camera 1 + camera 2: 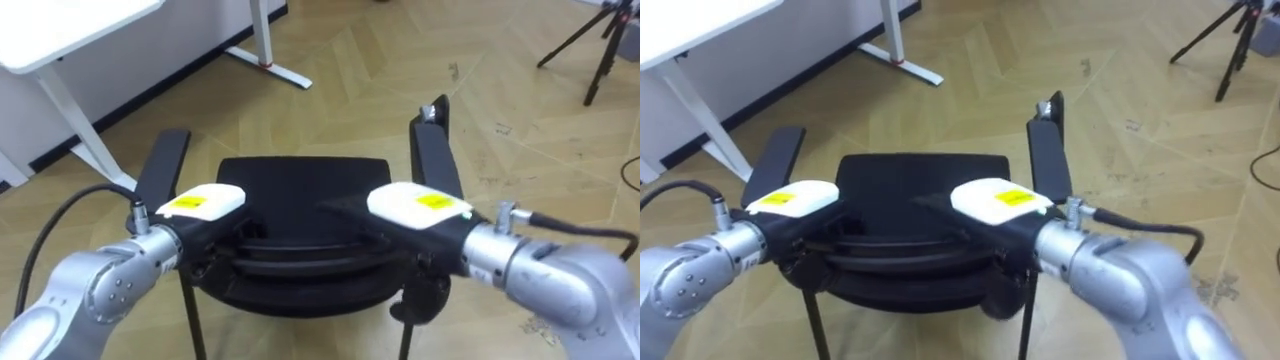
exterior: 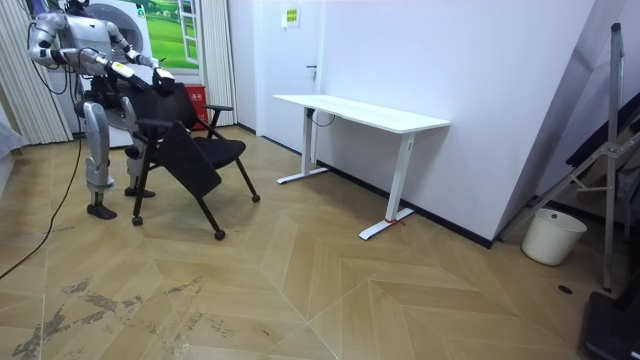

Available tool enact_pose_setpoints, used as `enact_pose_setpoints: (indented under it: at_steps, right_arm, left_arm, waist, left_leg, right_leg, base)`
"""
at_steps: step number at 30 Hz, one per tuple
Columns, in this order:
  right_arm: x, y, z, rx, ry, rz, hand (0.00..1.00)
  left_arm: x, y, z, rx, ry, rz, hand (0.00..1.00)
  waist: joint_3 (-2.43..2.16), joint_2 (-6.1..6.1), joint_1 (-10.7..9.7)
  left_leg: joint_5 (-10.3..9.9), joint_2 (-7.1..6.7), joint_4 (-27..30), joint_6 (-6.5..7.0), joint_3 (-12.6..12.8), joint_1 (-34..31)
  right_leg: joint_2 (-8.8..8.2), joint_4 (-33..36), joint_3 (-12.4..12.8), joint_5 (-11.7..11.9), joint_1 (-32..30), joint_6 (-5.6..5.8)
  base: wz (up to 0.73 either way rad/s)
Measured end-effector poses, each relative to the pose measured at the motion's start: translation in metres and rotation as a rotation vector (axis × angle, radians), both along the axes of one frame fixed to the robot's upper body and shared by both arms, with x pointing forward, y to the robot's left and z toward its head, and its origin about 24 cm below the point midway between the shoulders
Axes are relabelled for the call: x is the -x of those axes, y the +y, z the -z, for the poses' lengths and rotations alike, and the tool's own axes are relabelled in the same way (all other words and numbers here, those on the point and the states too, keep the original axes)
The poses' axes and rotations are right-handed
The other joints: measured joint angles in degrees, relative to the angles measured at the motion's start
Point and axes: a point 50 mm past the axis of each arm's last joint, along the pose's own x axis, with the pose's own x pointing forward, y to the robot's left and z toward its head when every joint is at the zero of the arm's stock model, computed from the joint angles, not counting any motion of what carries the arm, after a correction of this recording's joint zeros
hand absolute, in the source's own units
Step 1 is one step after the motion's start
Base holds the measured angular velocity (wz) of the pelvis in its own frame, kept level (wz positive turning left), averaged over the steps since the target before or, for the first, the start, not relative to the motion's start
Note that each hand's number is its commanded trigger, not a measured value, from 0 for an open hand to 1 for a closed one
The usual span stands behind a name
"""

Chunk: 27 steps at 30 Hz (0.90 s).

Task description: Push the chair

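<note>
The left robot hand (image 1: 205,203) and right robot hand (image 1: 420,205) rested on the backrest of the black chair (image 1: 300,185), arms stretched forward; whether they gripped it, I cannot tell. The room view showed the robot standing behind the chair, a white desk (image 2: 360,112) beyond the chair.

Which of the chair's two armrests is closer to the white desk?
The left armrest: it lies on the side of the white desk, whereas the right armrest lies toward the tripod.
</note>
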Motion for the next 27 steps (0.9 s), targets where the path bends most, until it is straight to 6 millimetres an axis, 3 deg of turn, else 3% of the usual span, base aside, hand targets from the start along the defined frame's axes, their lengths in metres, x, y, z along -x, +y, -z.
enact_pose_setpoints:
  at_steps: [8, 11, 14, 18, 19, 20, 27]
  right_arm:
    - [-0.005, -0.008, 0.019, 0.005, -0.079, 0.103, 0.0]
    - [-0.005, -0.012, 0.029, -0.027, -0.117, 0.141, 0.0]
    - [-0.006, -0.01, 0.036, -0.05, -0.18, 0.167, 0.0]
    - [-0.005, -0.009, 0.041, -0.072, -0.268, 0.183, 0.0]
    - [-0.005, -0.01, 0.042, -0.076, -0.278, 0.187, 0.58]
    - [-0.004, -0.011, 0.042, -0.083, -0.299, 0.19, 1.0]
    - [0.0, -0.018, 0.049, -0.07, -0.426, 0.195, 1.0]
  left_arm:
    - [0.0, -0.006, -0.001, 0.012, -0.021, 0.009, 1.0]
    - [0.001, -0.01, 0.001, 0.02, -0.031, 0.015, 1.0]
    - [0.001, -0.01, 0.003, 0.018, -0.032, 0.006, 1.0]
    - [0.002, -0.011, 0.003, 0.018, -0.034, 0.006, 1.0]
    - [0.002, -0.011, 0.002, 0.019, -0.035, 0.008, 1.0]
    - [0.002, -0.012, 0.002, 0.02, -0.038, 0.012, 1.0]
    - [0.003, -0.016, -0.005, 0.024, -0.066, 0.049, 1.0]
  waist:
    - [-0.36, 0.54, 0.4]
    - [-0.81, 1.12, -0.2]
    - [-0.88, 1.78, -0.4]
    - [-0.63, 2.82, -0.6]
    - [-0.61, 2.86, -0.6]
    - [-0.6, 2.88, -0.6]
    - [-0.41, 3.2, -1.9]
  left_leg:
    - [0.0, -0.05, 0.1, -0.06, -0.6, -0.8]
    - [0.0, -0.22, 0.4, -0.07, -1.5, -1.2]
    - [0.0, -0.21, 0.6, -0.07, -1.5, -1.1]
    - [0.0, -0.27, 0.6, -0.07, -1.6, -1.5]
    - [0.0, -0.27, 0.6, -0.07, -1.6, -1.5]
    - [0.0, -0.28, 0.6, -0.07, -1.7, -1.6]
    - [-0.2, -0.42, 2.1, -0.02, -3.3, -3.9]
  right_leg:
    - [-0.02, 0.0, -1.4, 0.0, -0.4, 0.0]
    - [-0.03, -0.1, -1.4, 0.0, -0.2, 0.0]
    - [-0.03, -0.2, -1.5, 0.0, -0.2, 0.0]
    - [-0.04, -0.8, -1.5, 0.0, 0.2, 0.0]
    - [-0.03, -0.9, -1.5, 0.0, 0.2, 0.0]
    - [-0.02, -0.9, -1.5, 0.0, 0.2, 0.0]
    - [-0.09, -1.0, -3.6, 0.0, -0.5, -0.01]
  base:
    - [0.06]
    - [0.13]
    - [0.03]
    - [0.0]
    - [0.04]
    - [0.06]
    - [0.12]
